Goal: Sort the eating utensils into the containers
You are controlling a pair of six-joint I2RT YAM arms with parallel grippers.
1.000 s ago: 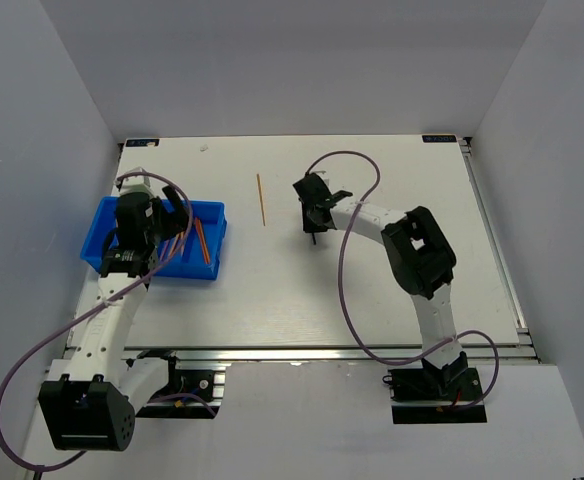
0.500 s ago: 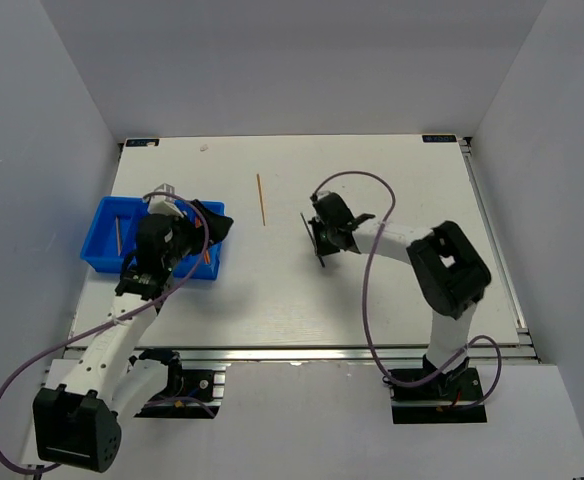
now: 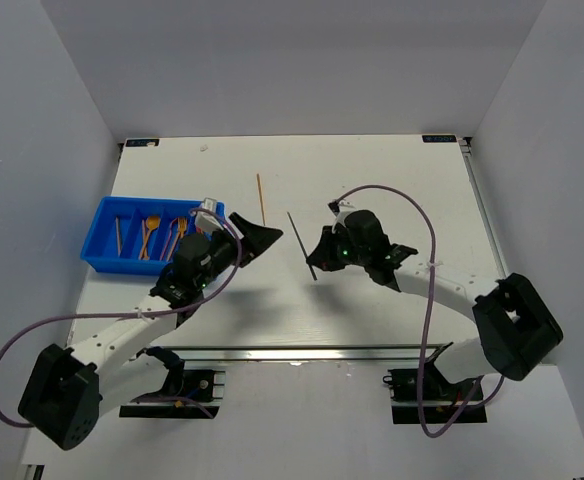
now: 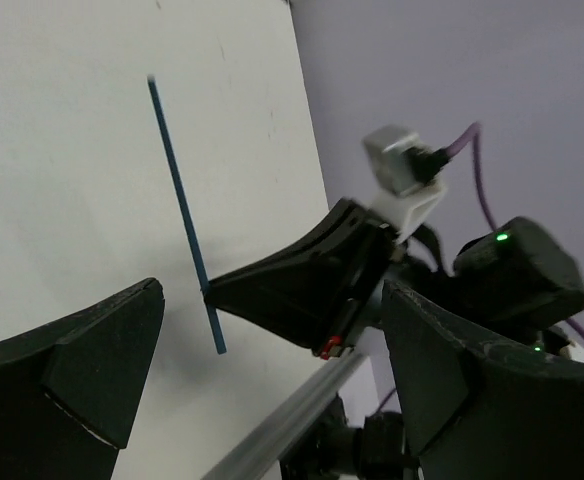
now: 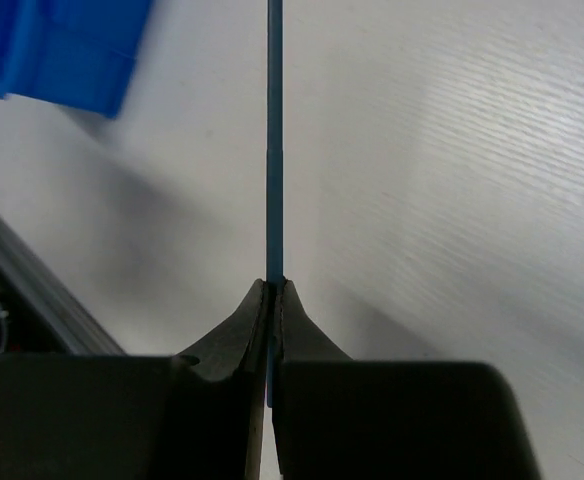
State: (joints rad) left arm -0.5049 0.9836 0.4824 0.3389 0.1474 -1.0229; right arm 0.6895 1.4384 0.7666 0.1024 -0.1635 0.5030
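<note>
A thin dark blue stick (image 3: 301, 245) is pinched near its lower end by my right gripper (image 3: 314, 262), which is shut on it above the middle of the table. In the right wrist view the stick (image 5: 274, 150) rises straight out of the closed fingertips (image 5: 273, 290). My left gripper (image 3: 255, 245) hangs open just left of the stick with nothing in it. In its own view the stick (image 4: 180, 200) stands between its wide fingers (image 4: 82, 365). The blue bin (image 3: 107, 255) at the left holds several orange utensils (image 3: 150, 232) in its compartments. An orange stick (image 3: 261, 198) lies on the table behind.
The bin's corner (image 5: 62, 50) shows at the upper left of the right wrist view. The metal rail of the table's front edge (image 3: 302, 352) runs below both arms. Purple cables (image 3: 427, 260) loop over each arm. Grey walls enclose the table.
The right gripper shut on the blue stick, lifted it and came nearer. The left gripper left the bin and swung right towards the stick, staying open.
</note>
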